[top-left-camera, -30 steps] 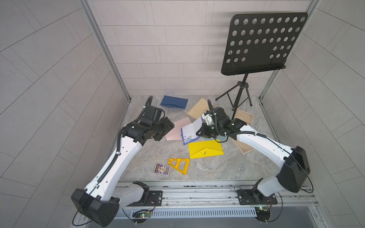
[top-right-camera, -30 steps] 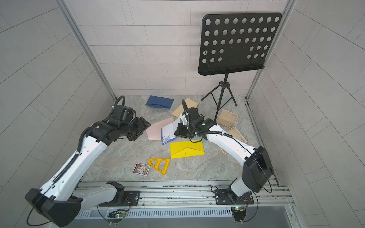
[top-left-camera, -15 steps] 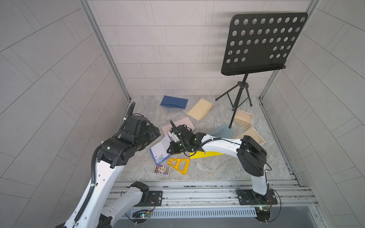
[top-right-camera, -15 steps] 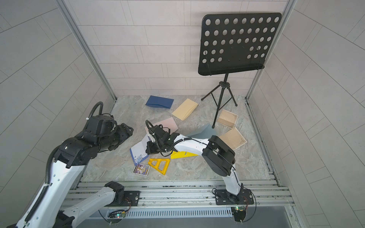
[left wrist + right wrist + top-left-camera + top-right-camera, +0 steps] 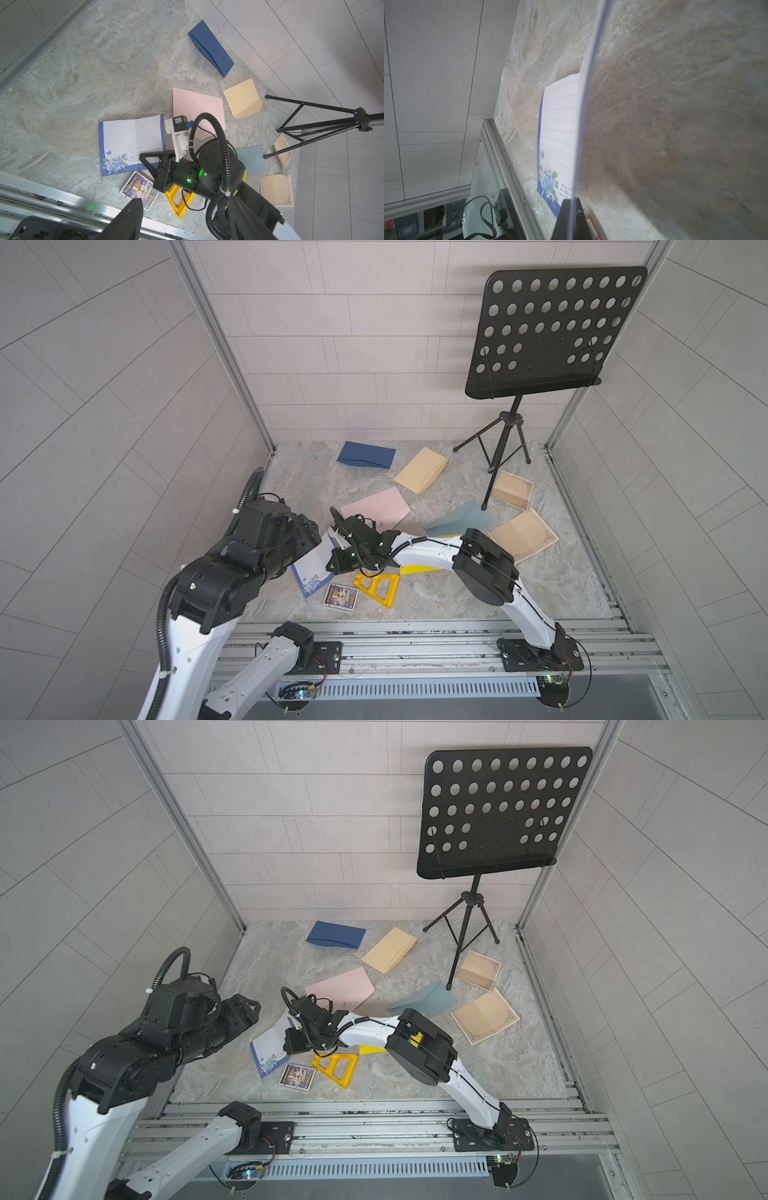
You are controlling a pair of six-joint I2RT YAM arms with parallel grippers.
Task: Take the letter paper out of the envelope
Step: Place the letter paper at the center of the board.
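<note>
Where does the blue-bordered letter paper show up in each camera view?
Both top views: letter paper sits lower centre, slightly left.
Left wrist: left of centre, lined side up.
Right wrist: centre, seen nearly edge-on and curving.
Shared landmark: the picture card beside the paper's rose corner; it is not clearly visible in the right wrist view.

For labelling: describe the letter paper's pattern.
White, ruled letter paper with blue border, blue roses and butterfly; clearest in the left wrist view.
</note>
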